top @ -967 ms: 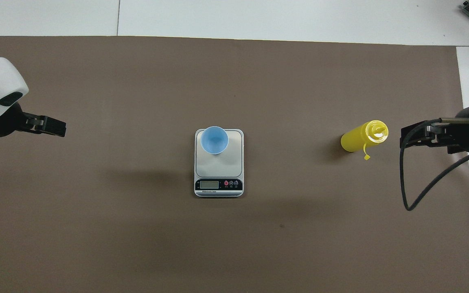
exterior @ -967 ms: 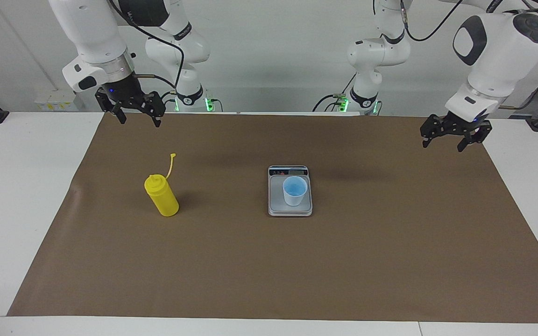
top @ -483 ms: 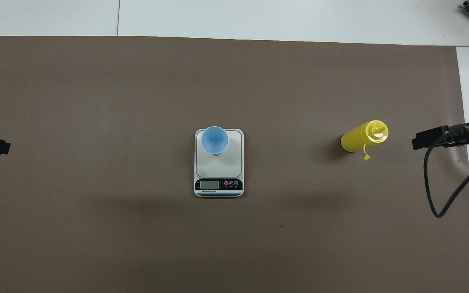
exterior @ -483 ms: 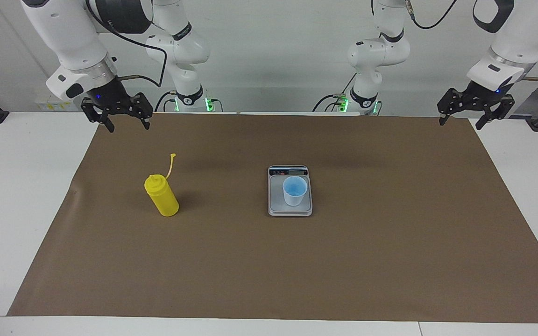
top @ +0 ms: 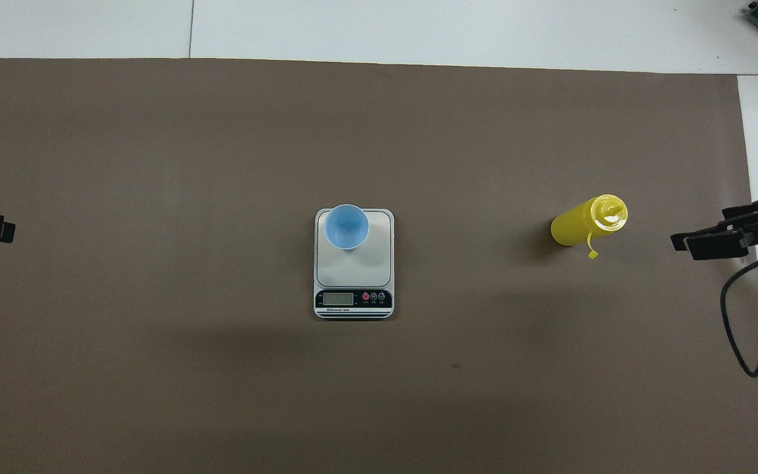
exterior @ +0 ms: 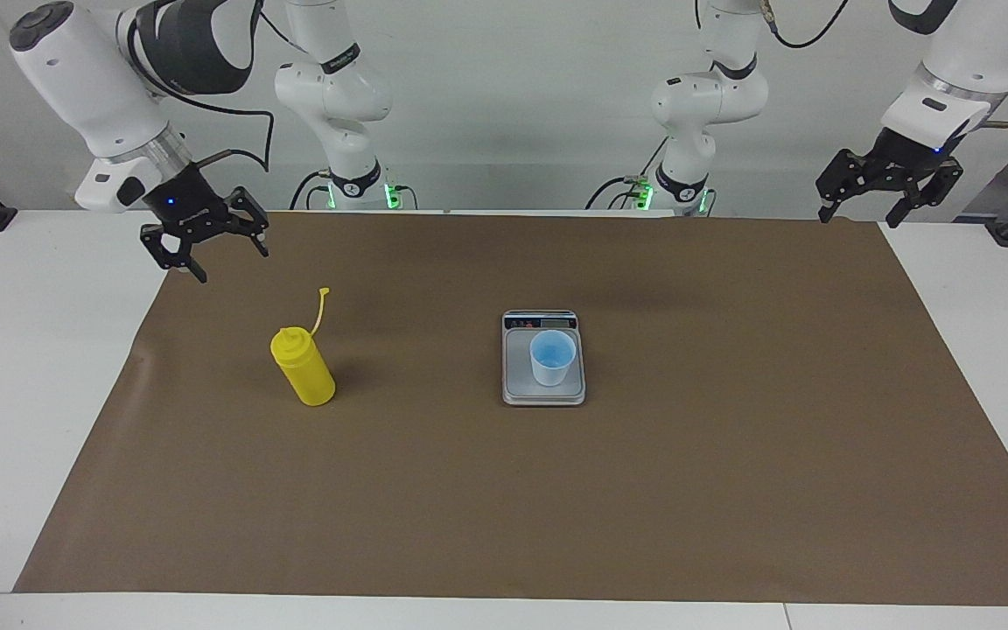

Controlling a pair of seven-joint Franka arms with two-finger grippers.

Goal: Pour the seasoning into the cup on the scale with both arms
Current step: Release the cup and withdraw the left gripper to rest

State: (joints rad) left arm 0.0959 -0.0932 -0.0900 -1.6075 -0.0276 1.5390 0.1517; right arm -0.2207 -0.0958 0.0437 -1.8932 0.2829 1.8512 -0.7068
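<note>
Yellow plastic squeeze bottle (exterior: pixel 303 367) stands upright: lower your right gripper (exterior: pixel 204 247), fingers spread, squarely around its body; left gripper (exterior: pixel 889 184) waits, fingers spread.

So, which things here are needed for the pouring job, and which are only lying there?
Needed: yellow squeeze bottle, light blue cup, kitchen scale, left tool and right tool, both open.
Only lying there: brown mat covering the white table.
</note>
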